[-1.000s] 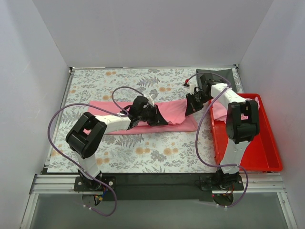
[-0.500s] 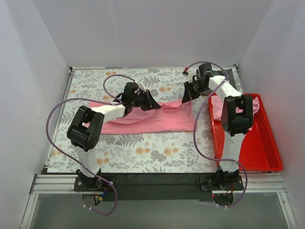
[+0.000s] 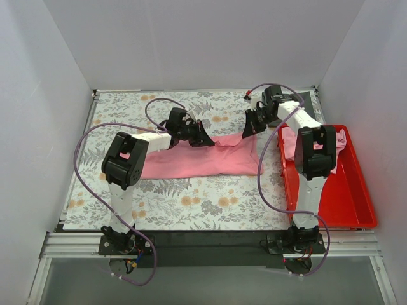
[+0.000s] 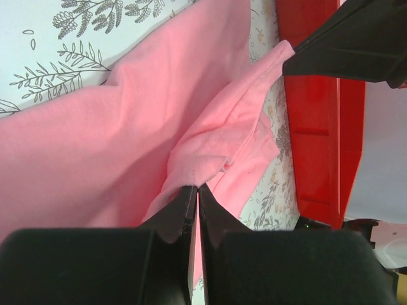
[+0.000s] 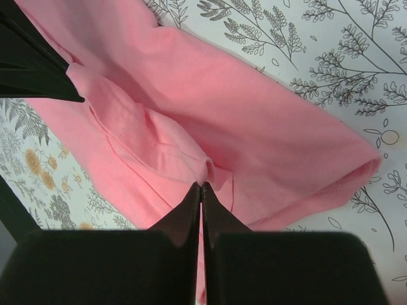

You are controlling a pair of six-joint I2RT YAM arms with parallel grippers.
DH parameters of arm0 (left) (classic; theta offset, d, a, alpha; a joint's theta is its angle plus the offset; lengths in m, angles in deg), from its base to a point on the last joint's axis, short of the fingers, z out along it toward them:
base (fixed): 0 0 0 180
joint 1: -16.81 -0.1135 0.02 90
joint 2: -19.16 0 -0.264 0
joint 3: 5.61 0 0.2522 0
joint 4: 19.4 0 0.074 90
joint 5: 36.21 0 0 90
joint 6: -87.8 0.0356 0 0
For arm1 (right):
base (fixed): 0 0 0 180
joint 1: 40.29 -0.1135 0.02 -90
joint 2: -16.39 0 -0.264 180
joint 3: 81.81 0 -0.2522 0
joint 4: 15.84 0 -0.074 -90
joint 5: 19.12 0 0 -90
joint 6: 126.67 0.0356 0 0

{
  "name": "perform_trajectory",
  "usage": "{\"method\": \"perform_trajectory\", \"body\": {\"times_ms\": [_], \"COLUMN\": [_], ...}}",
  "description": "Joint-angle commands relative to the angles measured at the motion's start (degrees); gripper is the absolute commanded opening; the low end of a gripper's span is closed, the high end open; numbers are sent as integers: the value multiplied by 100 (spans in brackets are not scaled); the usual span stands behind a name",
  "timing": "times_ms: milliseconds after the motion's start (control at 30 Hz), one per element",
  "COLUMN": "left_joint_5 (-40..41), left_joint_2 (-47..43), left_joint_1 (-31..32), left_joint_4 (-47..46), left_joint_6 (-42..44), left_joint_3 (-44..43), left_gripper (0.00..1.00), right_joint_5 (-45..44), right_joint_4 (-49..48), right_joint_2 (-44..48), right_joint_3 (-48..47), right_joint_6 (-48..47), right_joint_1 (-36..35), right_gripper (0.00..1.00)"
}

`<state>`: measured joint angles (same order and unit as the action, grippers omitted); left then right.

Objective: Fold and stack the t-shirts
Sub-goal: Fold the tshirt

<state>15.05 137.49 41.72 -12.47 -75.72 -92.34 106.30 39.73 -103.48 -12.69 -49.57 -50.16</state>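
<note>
Table [image 3: 127, 108]: one shirt [image 3: 203, 162] lies mid-table, long axis left to right. A second shirt [image 3: 290, 147] sits in the tray [image 3: 356, 203]. Left gripper [image 4: 197, 189] and right gripper [image 5: 201, 185] each pinch a raised part of the first shirt, with the cloth lying on the near and far sides of both. No brand or writing visible.

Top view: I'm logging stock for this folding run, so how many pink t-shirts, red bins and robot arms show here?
Pink t-shirts: 2 (laid-out t-shirt, bunched t-shirt in the bin)
Red bin: 1
Robot arms: 2 (left arm, right arm)
Total: 5
</note>
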Motion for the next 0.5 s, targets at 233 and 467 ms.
{"method": "perform_trajectory", "body": {"times_ms": [233, 467], "left_joint_5": [-441, -696], "left_joint_2": [-644, -732], "left_joint_1": [-188, -241], "left_joint_4": [629, 1052], "left_joint_6": [302, 522], "left_joint_3": [204, 362], "left_gripper": [0, 0], "right_joint_5": [307, 413], "right_joint_4": [-40, -32], "right_joint_2": [798, 1168], "right_joint_3": [904, 1607], "right_joint_6": [104, 183], "right_joint_1": [20, 11], "right_gripper": [1, 1]}}
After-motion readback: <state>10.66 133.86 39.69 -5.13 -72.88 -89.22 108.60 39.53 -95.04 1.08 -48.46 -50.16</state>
